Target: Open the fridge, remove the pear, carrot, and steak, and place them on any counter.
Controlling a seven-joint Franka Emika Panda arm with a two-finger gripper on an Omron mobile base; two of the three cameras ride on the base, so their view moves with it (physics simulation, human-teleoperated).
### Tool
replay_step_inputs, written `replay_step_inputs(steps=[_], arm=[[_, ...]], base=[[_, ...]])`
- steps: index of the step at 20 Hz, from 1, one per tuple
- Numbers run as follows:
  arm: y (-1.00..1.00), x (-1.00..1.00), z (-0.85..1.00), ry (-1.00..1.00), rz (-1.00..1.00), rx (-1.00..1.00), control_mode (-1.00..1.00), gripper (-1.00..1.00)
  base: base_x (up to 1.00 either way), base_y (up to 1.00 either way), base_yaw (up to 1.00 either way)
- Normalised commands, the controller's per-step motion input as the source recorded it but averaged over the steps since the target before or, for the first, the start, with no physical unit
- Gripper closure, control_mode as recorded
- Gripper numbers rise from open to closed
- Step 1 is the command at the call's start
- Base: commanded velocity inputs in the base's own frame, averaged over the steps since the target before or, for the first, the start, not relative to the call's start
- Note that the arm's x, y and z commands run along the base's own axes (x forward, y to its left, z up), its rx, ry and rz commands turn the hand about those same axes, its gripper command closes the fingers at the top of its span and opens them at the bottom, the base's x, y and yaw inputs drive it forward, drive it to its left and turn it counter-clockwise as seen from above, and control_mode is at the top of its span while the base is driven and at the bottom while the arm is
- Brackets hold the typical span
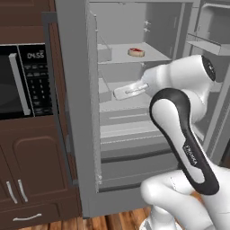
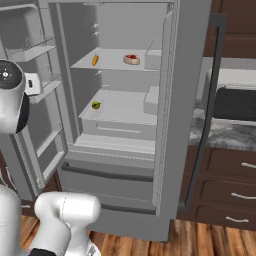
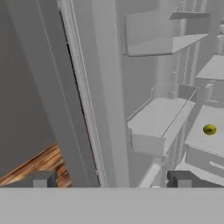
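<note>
Three foods sit inside the tall grey French-door fridge (image 2: 182, 100), whose doors stand open: a slim orange carrot (image 2: 95, 60) and a flat red steak with a pale fat rim (image 2: 131, 59) lie well apart on the upper pale shelf, and a small yellow-green pear (image 2: 95, 105) rests on the shelf below. Both jaws of the white arm's gripper (image 3: 112, 179) stand spread wide, pinching nothing, close to the door edge. Grey marbled countertop (image 2: 225, 131) lies right of the fridge.
</note>
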Motion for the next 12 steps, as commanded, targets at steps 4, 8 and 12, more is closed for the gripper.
replay_step_inputs(steps=[4, 8, 12], arm=[[-0.97, -0.11, -0.03, 0.01, -0.07, 0.02, -1.00, -1.00], [-1.00, -0.05, 0.00, 0.04, -0.42, -0.14, -1.00, -1.00], [-0.59, -0.05, 0.01, 0.08, -0.53, -0.09, -1.00, -1.00]], base=[[0.00, 0.00, 0.00], [0.00, 0.00, 0.00], [0.00, 0.00, 0.00]])
